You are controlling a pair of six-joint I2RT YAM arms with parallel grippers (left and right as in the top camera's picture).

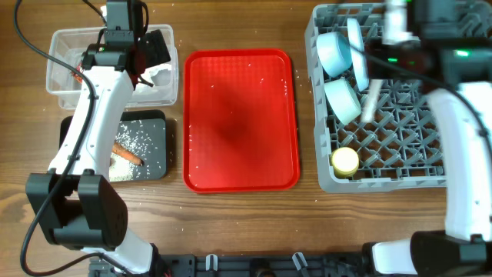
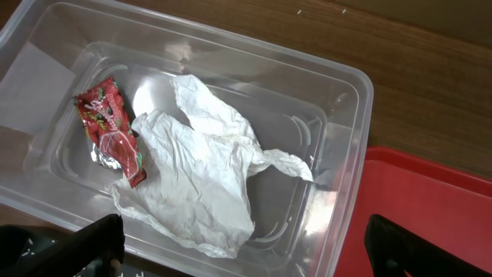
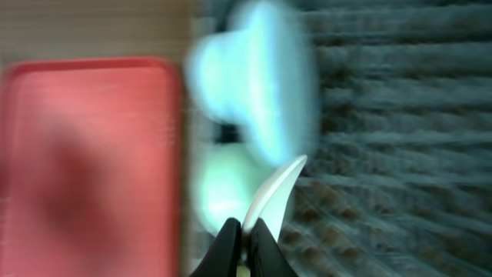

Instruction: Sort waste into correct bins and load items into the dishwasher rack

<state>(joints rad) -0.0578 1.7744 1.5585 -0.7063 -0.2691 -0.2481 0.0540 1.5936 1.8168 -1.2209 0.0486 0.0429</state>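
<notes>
My left gripper [image 2: 242, 246] is open and empty above the clear tub [image 2: 350, 100], which holds the crumpled white napkin [image 2: 196, 177] and the red wrapper [image 2: 111, 131]. The tub also shows in the overhead view [image 1: 58, 65]. The black tray [image 1: 154, 123] holds the carrot [image 1: 127, 156] and rice grains [image 1: 138, 140]. My right gripper [image 3: 246, 231] is shut on the white spoon [image 3: 273, 192] and holds it over the grey rack [image 1: 400, 154]. The spoon also shows in the overhead view [image 1: 370, 100]. The rack holds two blue bowls [image 1: 335, 52] [image 1: 344, 100], the blue plate [image 1: 357, 54] and the yellow cup [image 1: 345, 161].
The flat red serving tray [image 1: 240, 119] lies between the bins and the rack, with a few white specks on it. The right wrist view is blurred by motion. The left arm's white links cross over the black tray.
</notes>
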